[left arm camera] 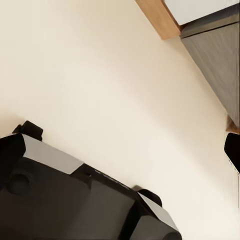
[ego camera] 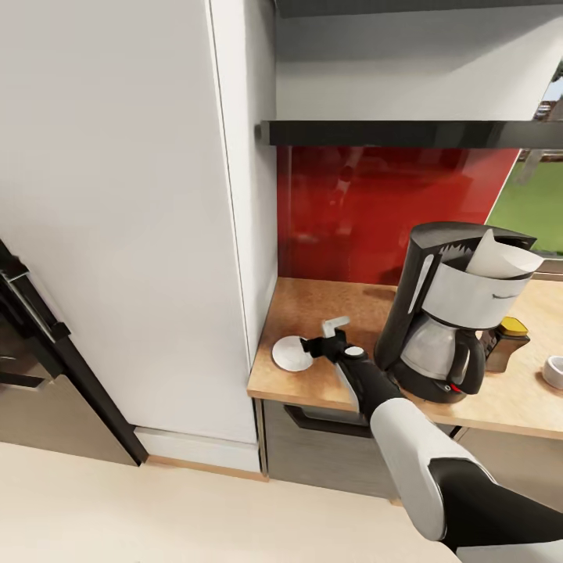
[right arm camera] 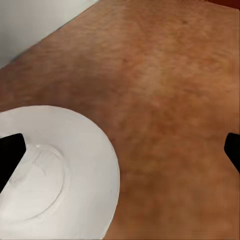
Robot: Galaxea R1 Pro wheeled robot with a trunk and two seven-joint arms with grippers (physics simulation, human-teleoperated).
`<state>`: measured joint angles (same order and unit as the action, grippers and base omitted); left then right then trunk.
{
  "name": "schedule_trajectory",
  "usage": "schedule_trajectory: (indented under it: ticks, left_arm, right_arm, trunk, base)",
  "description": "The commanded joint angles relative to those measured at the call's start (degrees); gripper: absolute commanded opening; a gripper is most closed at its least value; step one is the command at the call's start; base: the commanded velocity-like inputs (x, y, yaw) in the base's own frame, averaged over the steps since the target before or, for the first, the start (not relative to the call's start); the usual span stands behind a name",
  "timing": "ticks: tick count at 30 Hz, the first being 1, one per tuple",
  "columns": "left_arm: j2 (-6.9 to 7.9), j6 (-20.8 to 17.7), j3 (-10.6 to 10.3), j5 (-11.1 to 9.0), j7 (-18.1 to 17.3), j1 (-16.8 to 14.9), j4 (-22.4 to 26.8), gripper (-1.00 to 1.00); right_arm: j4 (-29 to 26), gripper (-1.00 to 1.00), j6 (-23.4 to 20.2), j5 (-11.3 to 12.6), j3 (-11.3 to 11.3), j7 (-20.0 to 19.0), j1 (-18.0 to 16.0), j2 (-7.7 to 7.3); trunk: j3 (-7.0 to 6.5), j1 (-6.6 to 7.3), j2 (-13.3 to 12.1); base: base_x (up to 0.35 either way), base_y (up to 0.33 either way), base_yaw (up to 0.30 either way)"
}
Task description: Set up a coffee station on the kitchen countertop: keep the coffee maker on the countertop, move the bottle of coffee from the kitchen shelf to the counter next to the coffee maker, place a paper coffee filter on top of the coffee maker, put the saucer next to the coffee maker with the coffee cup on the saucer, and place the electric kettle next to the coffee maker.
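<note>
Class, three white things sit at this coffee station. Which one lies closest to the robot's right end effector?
The saucer, flat on the countertop's left end, right beside the right end effector. The paper filter stands in the coffee maker, and the cup sits far right.
</note>
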<state>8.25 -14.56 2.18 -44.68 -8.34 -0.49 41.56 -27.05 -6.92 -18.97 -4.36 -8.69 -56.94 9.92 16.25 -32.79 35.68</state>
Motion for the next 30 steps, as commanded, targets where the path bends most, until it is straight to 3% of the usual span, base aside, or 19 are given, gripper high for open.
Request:
schedule_trajectory:
  ticks: [1,5,10,15,19,26,28,29,30]
  left_arm:
    - [-0.03,-0.52,0.17,-0.43,-0.17,-0.02,0.33,1.00]
    - [-0.14,-0.93,-0.43,-0.48,-0.18,-0.04,3.29,1.00]
    - [-0.16,-2.64,-2.62,-0.84,-0.28,-0.04,7.17,1.00]
    - [-0.40,-5.41,-3.31,-1.31,-1.83,-0.04,10.90,1.00]
    - [-0.84,-8.12,-3.39,-1.64,-4.73,-0.04,14.65,1.00]
    - [-2.46,-9.02,-3.47,-4.64,-6.44,-0.07,17.34,1.00]
    - [-3.27,-8.95,-3.49,-5.56,-6.73,-0.08,17.59,1.00]
    - [-4.17,-8.88,-3.53,-6.00,-7.08,-0.11,17.76,1.00]
    - [-4.32,-8.87,-3.53,-6.04,-7.12,-0.11,17.78,1.00]
  right_arm:
    - [-1.45,1.00,-1.84,-0.55,-0.35,-1.75,-0.02,0.07]
    - [-9.77,1.00,-10.42,-0.66,-0.03,-9.47,-0.03,-0.24]
    - [-15.32,1.00,-16.50,-0.70,0.03,-15.29,-0.09,-1.11]
    - [-17.08,1.00,-21.58,-0.71,0.10,-21.50,-0.32,-2.07]
    - [-17.49,1.00,-23.95,-0.71,0.13,-26.85,-1.23,-3.99]
    - [-17.47,1.00,-27.10,-1.29,0.14,-29.07,-2.96,-5.68]
    - [-17.44,1.00,-27.67,-2.50,0.14,-30.05,-3.14,-5.85]
    - [-17.48,1.00,-27.94,-4.90,0.14,-30.76,-3.23,-5.93]
    - [-17.49,1.00,-27.96,-5.42,0.14,-30.83,-3.24,-5.94]
  trunk:
    - [0.09,-0.02,0.07]
    - [0.09,-0.02,0.07]
    - [0.09,-0.02,0.07]
    - [0.09,-0.02,0.07]
    - [0.09,-0.02,0.07]
    - [0.09,-0.02,0.07]
    - [0.09,-0.02,0.07]
    - [0.09,-0.02,0.07]
    - [0.09,-0.02,0.07]
  base:
    - [0.000,0.000,0.000]
    - [0.000,0.000,0.000]
    - [0.000,0.000,0.000]
    - [0.000,0.000,0.000]
    - [0.000,0.000,0.000]
    - [0.000,0.000,0.000]
    - [0.000,0.000,0.000]
    - [0.000,0.000,0.000]
    - [0.000,0.000,0.000]
